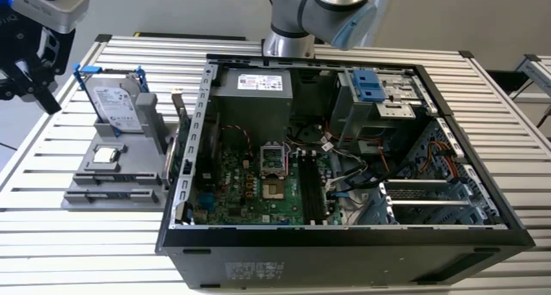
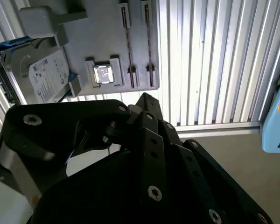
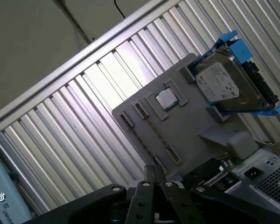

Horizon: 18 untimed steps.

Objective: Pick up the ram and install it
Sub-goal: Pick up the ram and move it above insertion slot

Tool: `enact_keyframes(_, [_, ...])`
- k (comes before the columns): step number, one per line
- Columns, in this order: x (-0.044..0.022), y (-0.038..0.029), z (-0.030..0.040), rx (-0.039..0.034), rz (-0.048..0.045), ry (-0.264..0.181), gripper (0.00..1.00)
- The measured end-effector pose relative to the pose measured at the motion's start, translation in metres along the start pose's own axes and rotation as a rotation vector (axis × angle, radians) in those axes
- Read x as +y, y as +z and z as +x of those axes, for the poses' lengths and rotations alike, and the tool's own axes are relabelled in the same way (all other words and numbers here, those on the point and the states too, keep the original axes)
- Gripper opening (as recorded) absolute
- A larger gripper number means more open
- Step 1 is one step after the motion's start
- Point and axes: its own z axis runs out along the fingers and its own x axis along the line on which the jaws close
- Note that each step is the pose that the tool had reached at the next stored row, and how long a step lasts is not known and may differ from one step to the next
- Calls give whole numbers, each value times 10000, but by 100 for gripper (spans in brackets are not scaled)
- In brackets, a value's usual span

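Near the gray holder and its hard drive, the gripper hangs raised; fingers closed, empty.

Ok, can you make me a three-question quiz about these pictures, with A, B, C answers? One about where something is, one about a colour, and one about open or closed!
1. Where is the hard drive?
A) on the floor B) on the grey tray C) under the table

2. What colour are its rails?
A) red B) blue C) yellow

3. The computer case is
A) open B) closed C) upside down

Answers:
1 B: it stands on the tray, at the exterior view's left of the case.
2 B: the rails along its sides are blue.
3 A: the motherboard shows inside.
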Motion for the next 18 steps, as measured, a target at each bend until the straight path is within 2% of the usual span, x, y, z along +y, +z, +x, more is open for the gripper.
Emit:
enact_keyframes(3, [2,1,-2,-1,21,-152,0])
enact_keyframes(18, [2,1,-2,6,54,-1538,0])
